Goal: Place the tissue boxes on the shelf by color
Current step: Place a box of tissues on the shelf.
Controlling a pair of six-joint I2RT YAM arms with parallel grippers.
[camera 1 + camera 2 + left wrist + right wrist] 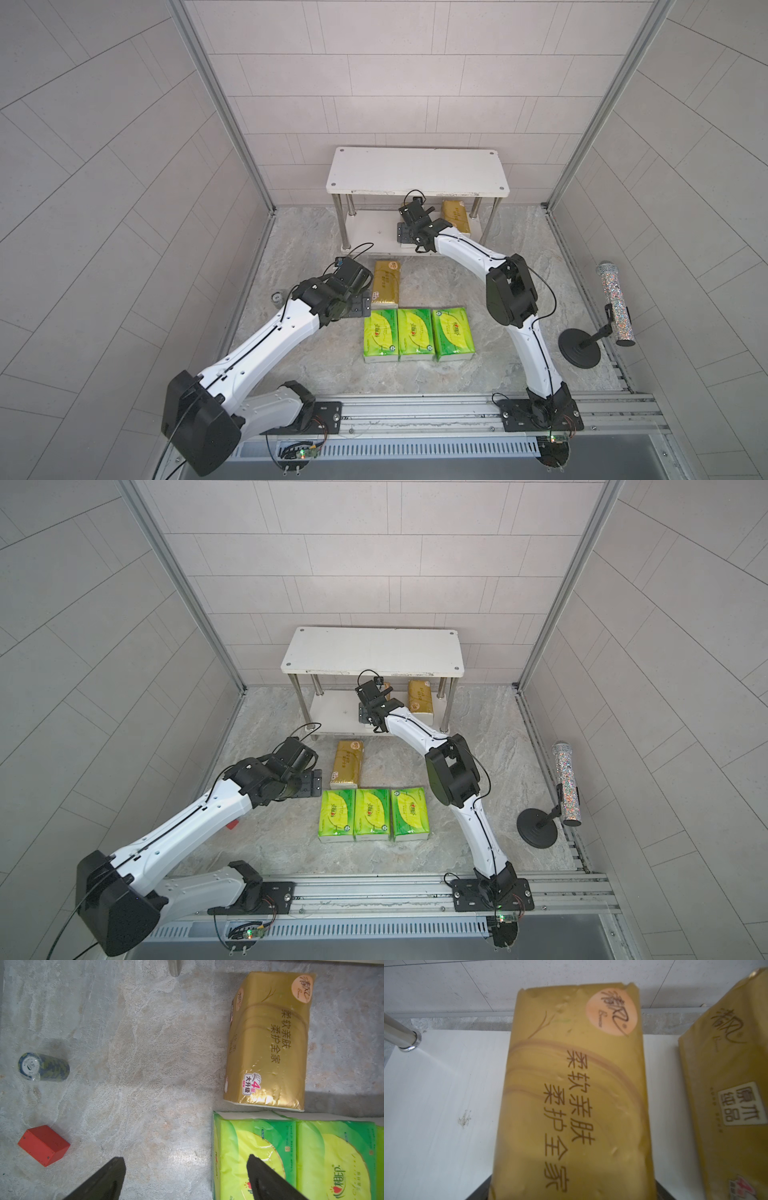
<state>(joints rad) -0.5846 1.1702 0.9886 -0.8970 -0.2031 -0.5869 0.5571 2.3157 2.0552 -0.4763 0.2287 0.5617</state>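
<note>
The shelf (415, 170) (374, 650) stands against the back wall. On its lower board (436, 1105) lie two gold-brown tissue boxes. My right gripper (573, 1194) is shut on the left one (571, 1095), a jaw at each side of its near end. The other (455, 216) (726, 1105) lies just to its right. A third gold-brown box (387, 282) (268, 1043) lies on the floor before the shelf. Three green-and-yellow boxes (380, 334) (415, 334) (453, 332) sit side by side in front of it. My left gripper (185, 1158) hangs open and empty, one finger over the leftmost green box (249, 1147).
A red block (43, 1145) (232, 824) and a small camouflage-patterned roll (44, 1067) (276, 297) lie on the floor to the left. A glittery cylinder on a black stand (615, 303) stands at the right wall. Tiled walls close in three sides.
</note>
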